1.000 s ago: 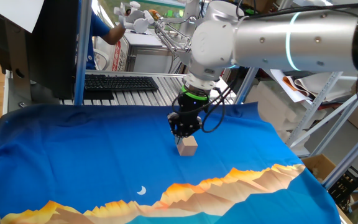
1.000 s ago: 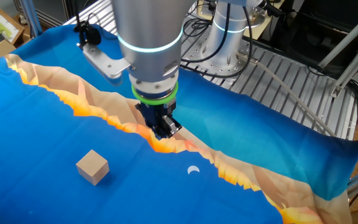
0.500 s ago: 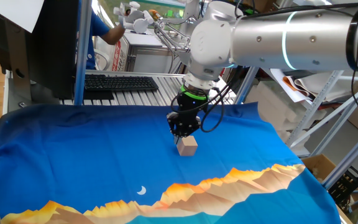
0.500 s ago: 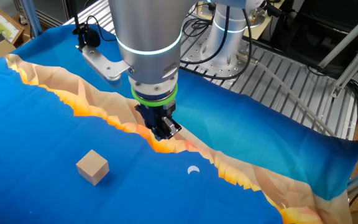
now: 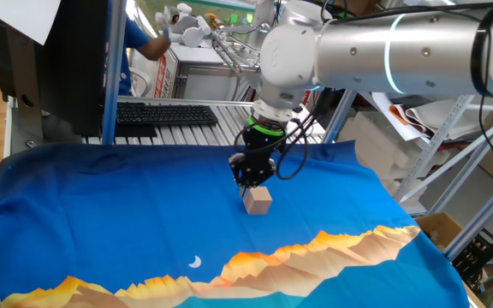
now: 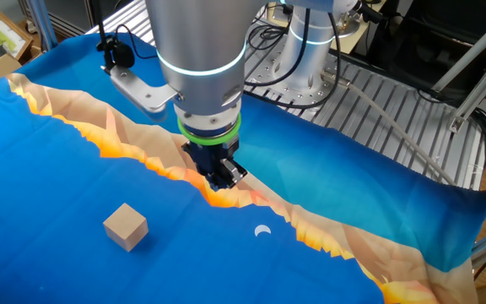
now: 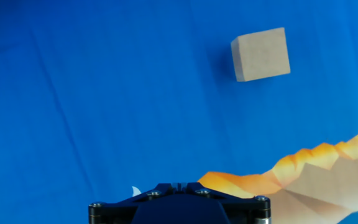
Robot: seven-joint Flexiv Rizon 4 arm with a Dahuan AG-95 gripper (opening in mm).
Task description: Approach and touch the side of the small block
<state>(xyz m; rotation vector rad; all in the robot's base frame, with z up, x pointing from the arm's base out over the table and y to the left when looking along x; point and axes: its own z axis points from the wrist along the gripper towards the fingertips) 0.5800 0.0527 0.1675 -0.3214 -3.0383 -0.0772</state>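
The small block [image 5: 258, 200] is a light tan cube lying on the blue cloth [image 5: 101, 205]. It also shows in the other fixed view [image 6: 126, 226] and at the upper right of the hand view [image 7: 261, 54]. My gripper [image 5: 253, 177] points down and hovers above the cloth, its dark fingers together and holding nothing. In the other fixed view the gripper [image 6: 220, 179] stands clearly apart from the block, to its right, over the orange mountain print. In the hand view only the gripper tip [image 7: 179, 186] shows at the bottom edge.
The cloth has an orange mountain print [image 6: 142, 152] and a small white crescent [image 6: 262, 230]. A keyboard [image 5: 165, 113] lies behind the cloth on a slatted metal table. The robot base [image 6: 306, 42] stands beyond the cloth's edge. A metal frame post [image 5: 109, 68] rises at the back left.
The arm's upper part has shifted very slightly. The gripper stays at nearly the same spot above the cloth, and the block has not moved.
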